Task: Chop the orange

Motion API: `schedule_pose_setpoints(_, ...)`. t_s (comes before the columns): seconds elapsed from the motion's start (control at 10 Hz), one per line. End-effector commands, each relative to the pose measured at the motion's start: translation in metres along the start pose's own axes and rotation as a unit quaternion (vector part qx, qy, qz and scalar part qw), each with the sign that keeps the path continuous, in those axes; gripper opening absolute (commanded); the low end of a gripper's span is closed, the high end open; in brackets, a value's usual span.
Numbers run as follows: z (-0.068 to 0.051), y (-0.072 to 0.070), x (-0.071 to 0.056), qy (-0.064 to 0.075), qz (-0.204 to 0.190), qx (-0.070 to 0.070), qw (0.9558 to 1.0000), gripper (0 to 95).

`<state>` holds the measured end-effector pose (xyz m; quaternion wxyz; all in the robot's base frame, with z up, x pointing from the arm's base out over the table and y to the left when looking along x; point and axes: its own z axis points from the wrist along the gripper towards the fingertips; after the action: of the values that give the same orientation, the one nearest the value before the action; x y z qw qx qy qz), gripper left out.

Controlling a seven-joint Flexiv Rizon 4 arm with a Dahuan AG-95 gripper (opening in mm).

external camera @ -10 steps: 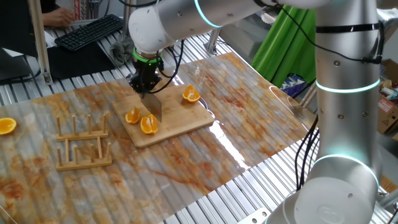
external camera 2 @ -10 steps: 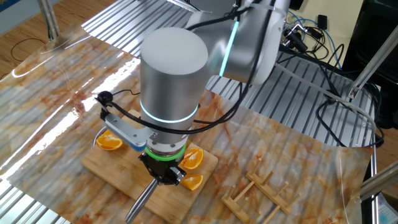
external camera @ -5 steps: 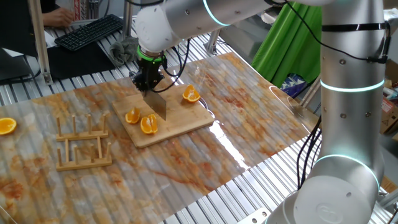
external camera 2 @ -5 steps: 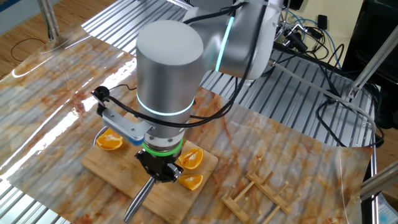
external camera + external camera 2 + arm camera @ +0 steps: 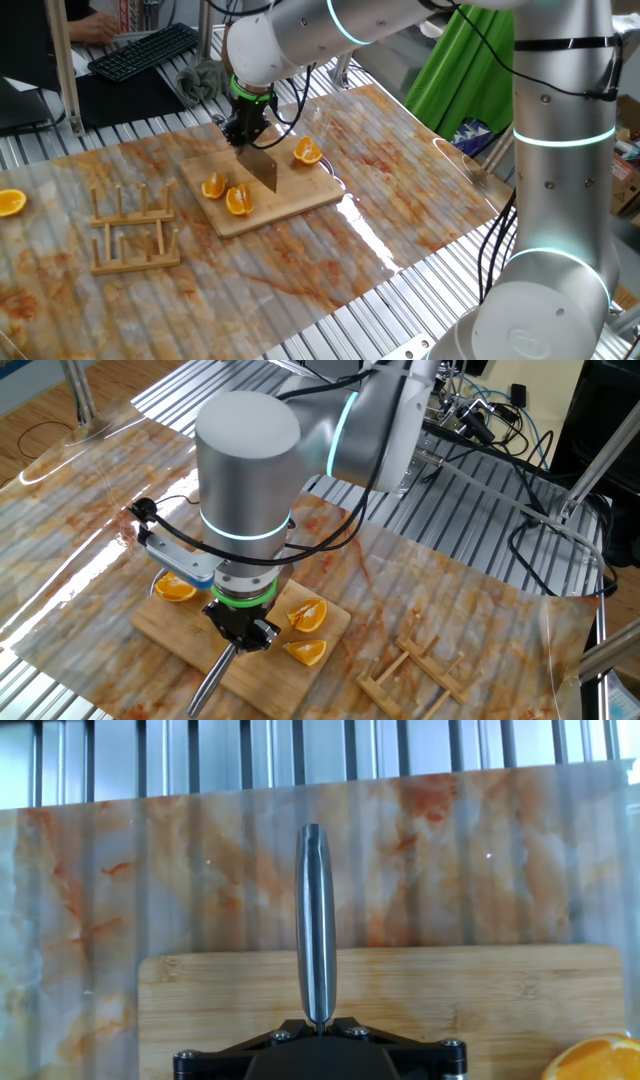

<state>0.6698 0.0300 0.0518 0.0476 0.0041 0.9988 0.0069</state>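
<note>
Orange wedges (image 5: 228, 193) lie cut on the wooden board (image 5: 300, 196), two close together with the knife (image 5: 262, 168) just beside them. The gripper (image 5: 245, 138), clenched on the knife's handle, points down over the board; the next cut likely calls for lining the blade over a wedge. Marbled sheeting (image 5: 400, 190) covers the slatted table; a wooden rack (image 5: 132, 232) and keyboard (image 5: 145, 50) sit nearby.
</note>
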Motion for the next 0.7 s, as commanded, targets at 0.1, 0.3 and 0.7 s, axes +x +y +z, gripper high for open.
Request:
schedule_pose_setpoints(0.1, 0.003, -0.002, 0.0011, 0.0, 0.001, 0.001, 1.0, 0.0)
schedule_pose_setpoints(0.3, 0.009, -0.0027, 0.0054, -0.002, 0.001, 0.002, 1.0, 0.0)
schedule_pose_setpoints(0.7, 0.0104, -0.0032, 0.0076, 0.0, 0.008, -0.002, 1.0, 0.0)
